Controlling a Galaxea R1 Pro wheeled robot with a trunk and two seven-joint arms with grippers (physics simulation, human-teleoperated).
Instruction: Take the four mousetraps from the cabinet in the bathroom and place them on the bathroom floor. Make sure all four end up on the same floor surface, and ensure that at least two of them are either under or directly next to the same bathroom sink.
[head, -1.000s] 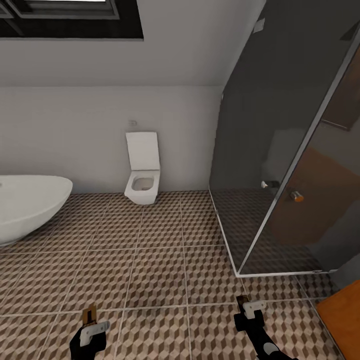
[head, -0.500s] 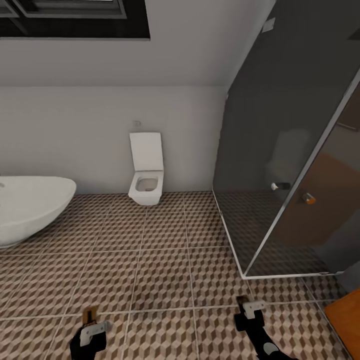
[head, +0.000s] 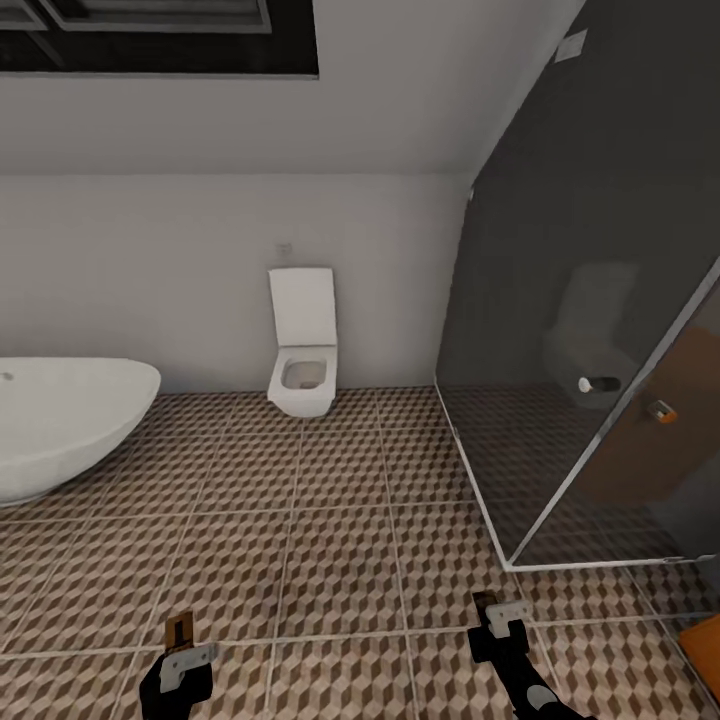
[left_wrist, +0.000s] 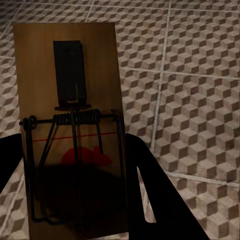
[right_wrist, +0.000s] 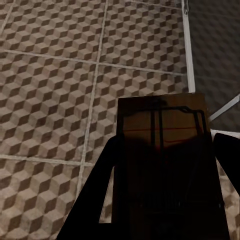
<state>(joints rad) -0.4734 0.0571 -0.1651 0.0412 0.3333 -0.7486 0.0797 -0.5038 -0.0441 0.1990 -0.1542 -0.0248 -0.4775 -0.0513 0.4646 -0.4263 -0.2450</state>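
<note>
— Where are your mousetraps?

— One mousetrap (left_wrist: 70, 130) sits clamped between my left gripper's (left_wrist: 75, 195) fingers, sticking out over the bathroom floor (head: 330, 540). My right gripper (right_wrist: 167, 200) pinches another mousetrap (right_wrist: 165, 165), dim in shadow, seemingly gripped likewise, near the glass shower enclosure (head: 600, 330).

Soft, even, dim light with slight blur throughout; wrist views darker, and the shower glass (head: 600, 300) shows faint reflections.
</note>
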